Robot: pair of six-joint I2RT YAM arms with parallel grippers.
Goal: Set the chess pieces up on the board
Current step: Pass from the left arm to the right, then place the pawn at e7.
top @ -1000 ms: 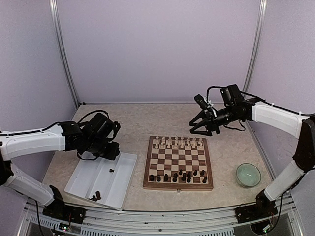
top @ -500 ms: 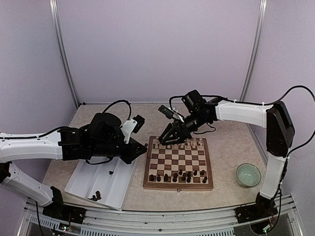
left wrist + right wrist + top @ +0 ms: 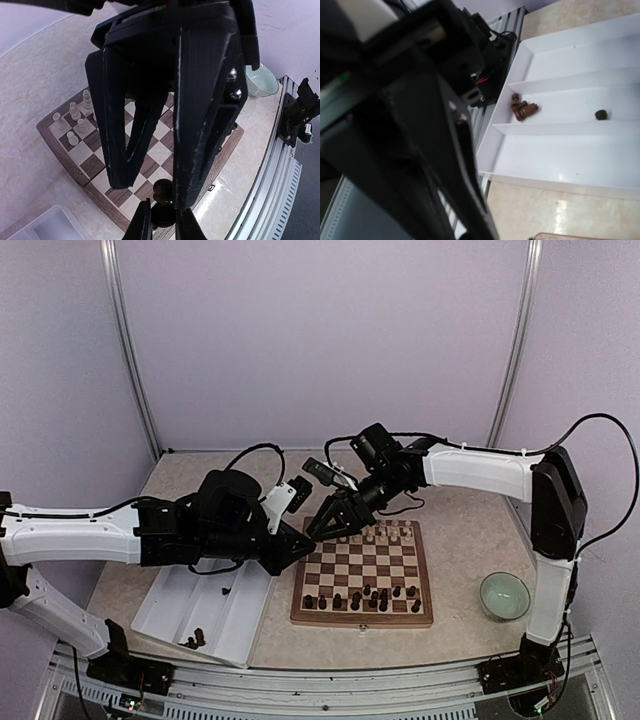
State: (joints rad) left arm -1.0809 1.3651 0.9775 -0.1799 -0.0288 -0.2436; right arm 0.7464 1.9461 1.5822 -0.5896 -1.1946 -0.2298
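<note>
My left gripper is shut on a small dark chess piece and holds it above the left edge of the board. In the left wrist view its fingertips pinch the piece's base. My right gripper hangs open just above it. There its two black fingers stand either side of the piece's round head, one close against it. Several dark pieces stand on the board's near rows. In the right wrist view its own blurred finger shows beside a white tray.
A white divided tray lies left of the board, with a few dark pieces in it; it also shows in the right wrist view. Cream-white pieces line the board's far rows. A green bowl sits at the right.
My left arm has swung right from the tray to the board's left edge. My right arm has swung left from the far right to meet it, fingers open over the held piece.
</note>
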